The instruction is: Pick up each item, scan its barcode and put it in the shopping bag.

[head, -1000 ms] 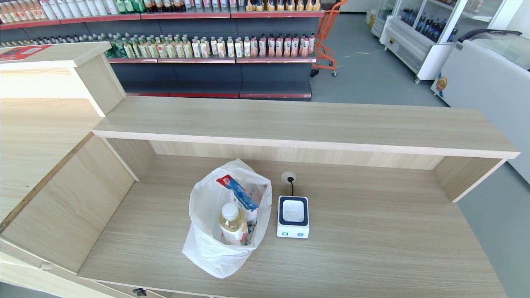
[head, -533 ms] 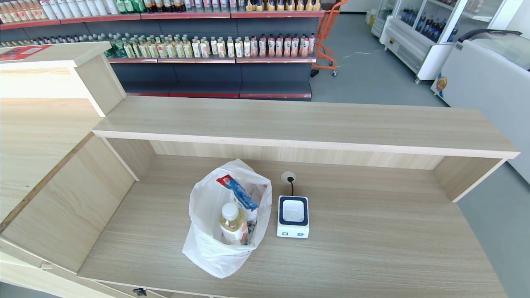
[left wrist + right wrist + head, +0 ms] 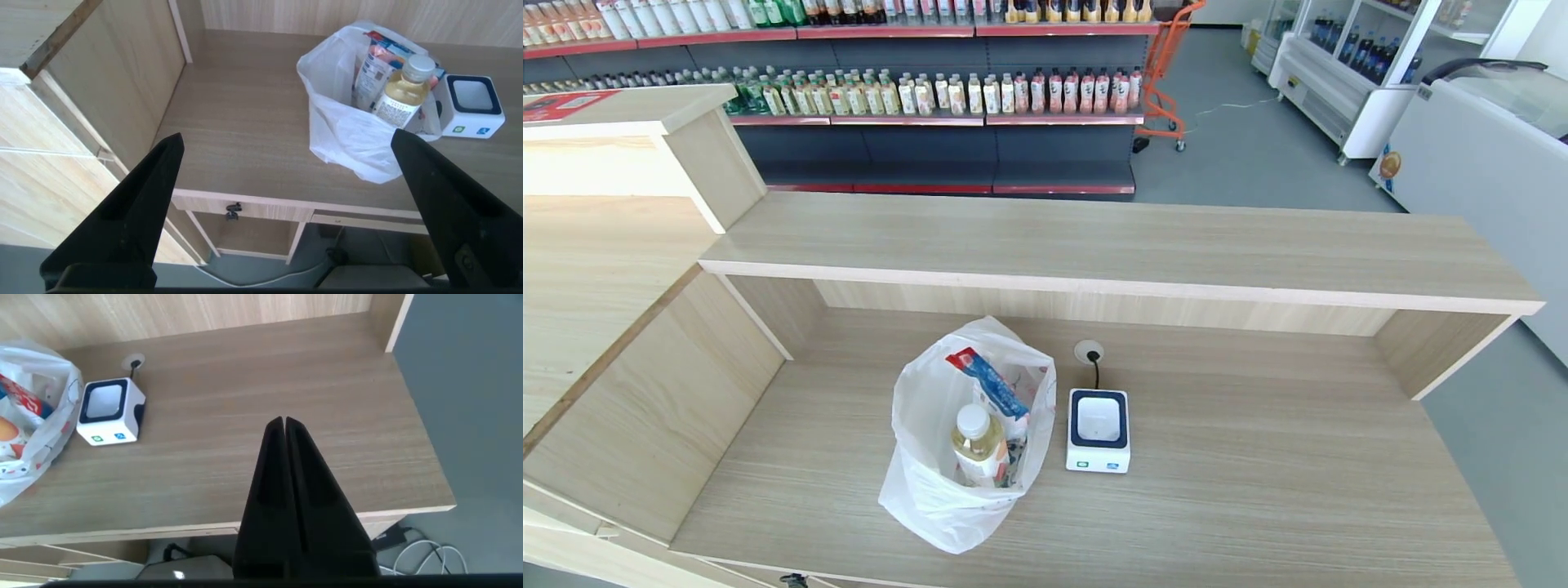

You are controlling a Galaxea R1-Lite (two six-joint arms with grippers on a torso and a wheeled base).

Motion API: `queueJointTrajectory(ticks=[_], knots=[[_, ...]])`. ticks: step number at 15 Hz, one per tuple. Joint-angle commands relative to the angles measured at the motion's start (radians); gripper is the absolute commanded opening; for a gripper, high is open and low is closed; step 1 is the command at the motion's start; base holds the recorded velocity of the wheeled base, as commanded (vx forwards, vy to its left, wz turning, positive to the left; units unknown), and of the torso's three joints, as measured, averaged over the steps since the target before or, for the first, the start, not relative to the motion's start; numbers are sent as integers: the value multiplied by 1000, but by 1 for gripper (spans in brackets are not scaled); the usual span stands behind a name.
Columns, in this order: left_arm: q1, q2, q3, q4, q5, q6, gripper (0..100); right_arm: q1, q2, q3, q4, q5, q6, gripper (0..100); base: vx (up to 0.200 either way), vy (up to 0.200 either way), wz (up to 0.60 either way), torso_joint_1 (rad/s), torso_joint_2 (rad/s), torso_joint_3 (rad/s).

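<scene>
We work at a wooden counter (image 3: 1258, 490) with a raised ledge (image 3: 1111, 245) along its far side. The white shopping bag (image 3: 923, 498) stands left of the counter's middle with its mouth open upward. It is thin plastic, so we judge it soft, light and quick to sag or slide. The rim or the handles look the best places to hold it, and the wall should not be pressed.

The left gripper (image 3: 288, 139) hangs above the counter's near left edge with its fingers spread wide and nothing between them. The right gripper (image 3: 283, 425) hangs over the near right part of the counter. Its fingers are pressed together and hold nothing.

The white scanner (image 3: 1098, 429) sits just to the right of the bag, its dark-framed window facing up.

Inside the bag a drink bottle (image 3: 976, 441) stands upright with its white cap on top. We judge it stiff, smooth and fairly heavy with liquid. A grasp round the body below the shoulder should suit it best. Behind it leans a snack packet (image 3: 990, 382), red and blue. It is probably light and easily crushed, so its top seam is the place to pinch.

Just beyond the scanner, its cable runs into a small round port (image 3: 1089, 351). Both items we see already sit in the bag, so the task looks close to done.
</scene>
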Motion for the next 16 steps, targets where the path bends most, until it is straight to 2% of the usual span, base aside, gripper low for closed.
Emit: queueJointTrajectory(ticks=[1, 7, 10, 16], knots=[[1, 0, -1, 0, -1, 2, 100, 2, 5, 0, 1, 0, 0, 0, 0, 0, 0, 0, 0, 0], [1, 0, -1, 0, 0, -3, 100, 2, 5, 0, -1, 0, 0, 0, 0, 0, 0, 0, 0, 0], [1, 0, 0, 0, 0, -4, 100, 2, 5, 0, 1, 0, 0, 0, 200, 0, 0, 1, -4, 2], [1, 0, 0, 0, 0, 0, 100, 2, 5, 0, 1, 0, 0, 0, 0, 0, 0, 8, 4, 0]])
